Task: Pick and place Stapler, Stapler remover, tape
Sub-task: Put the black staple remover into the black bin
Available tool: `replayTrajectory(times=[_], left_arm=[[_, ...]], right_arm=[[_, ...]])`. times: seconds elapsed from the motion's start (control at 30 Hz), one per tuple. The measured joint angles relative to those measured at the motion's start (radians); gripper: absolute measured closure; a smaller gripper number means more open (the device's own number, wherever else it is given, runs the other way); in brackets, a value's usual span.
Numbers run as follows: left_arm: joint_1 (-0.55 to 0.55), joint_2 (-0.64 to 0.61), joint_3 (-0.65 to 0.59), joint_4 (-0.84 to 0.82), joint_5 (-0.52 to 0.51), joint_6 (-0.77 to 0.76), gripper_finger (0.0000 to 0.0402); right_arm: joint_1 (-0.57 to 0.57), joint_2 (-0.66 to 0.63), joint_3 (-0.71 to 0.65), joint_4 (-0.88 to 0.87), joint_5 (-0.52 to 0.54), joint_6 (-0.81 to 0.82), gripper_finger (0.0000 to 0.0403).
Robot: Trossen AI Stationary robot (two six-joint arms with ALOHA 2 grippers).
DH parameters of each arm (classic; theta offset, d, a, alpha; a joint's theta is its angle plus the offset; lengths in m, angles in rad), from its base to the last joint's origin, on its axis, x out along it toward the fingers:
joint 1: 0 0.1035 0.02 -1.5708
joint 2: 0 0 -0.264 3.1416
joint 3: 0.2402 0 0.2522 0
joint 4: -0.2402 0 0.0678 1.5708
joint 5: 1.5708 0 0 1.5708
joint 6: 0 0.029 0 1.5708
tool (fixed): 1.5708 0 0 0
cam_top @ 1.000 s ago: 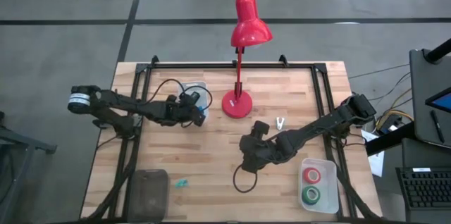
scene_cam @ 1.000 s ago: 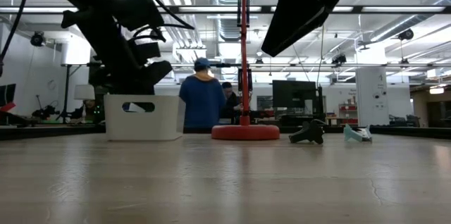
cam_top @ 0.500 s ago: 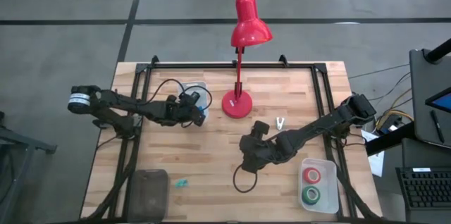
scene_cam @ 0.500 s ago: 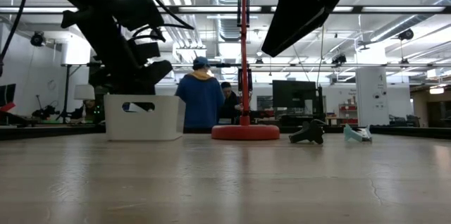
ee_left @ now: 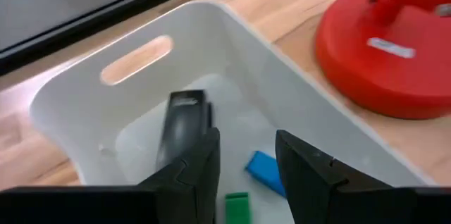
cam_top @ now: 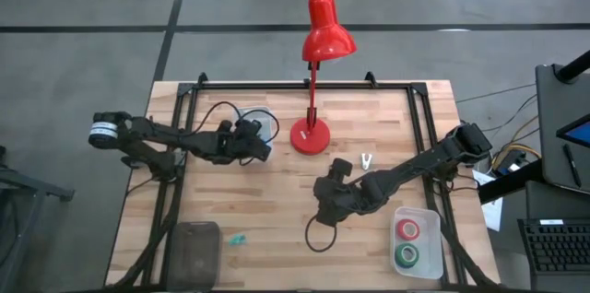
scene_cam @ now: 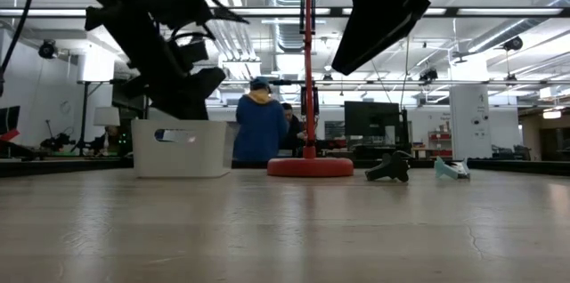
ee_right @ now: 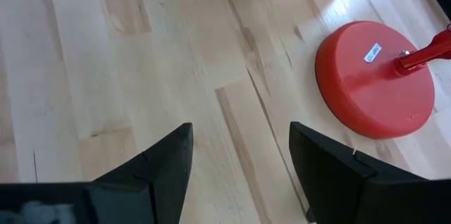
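Both fingers of the left hand (ee_left: 243,171) stand apart above the stapler (ee_left: 183,122) in the white bin (ee_left: 84,90).

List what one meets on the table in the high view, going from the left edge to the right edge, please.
Dark lidded container → small teal blocks → left gripper above the white bin → red lamp → right gripper → staple remover → clear tray with the tape.
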Motion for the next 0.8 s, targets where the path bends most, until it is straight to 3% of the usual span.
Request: replayTrajectory(times=[0.43, 0.8], left_arm=[[-0.151, -0.001, 0.098, 0.141, 0.031, 0.190, 0.0262], [-0.216, -0.001, 0.111, 0.384, 0.274, 0.360, 0.0262]], right_arm=[[-0.002, 0.000, -0.028, -0.052, 0.000, -0.035, 0.0177], [-0.057, -0.002, -0.154, -0.073, -0.002, -0.079, 0.0177]])
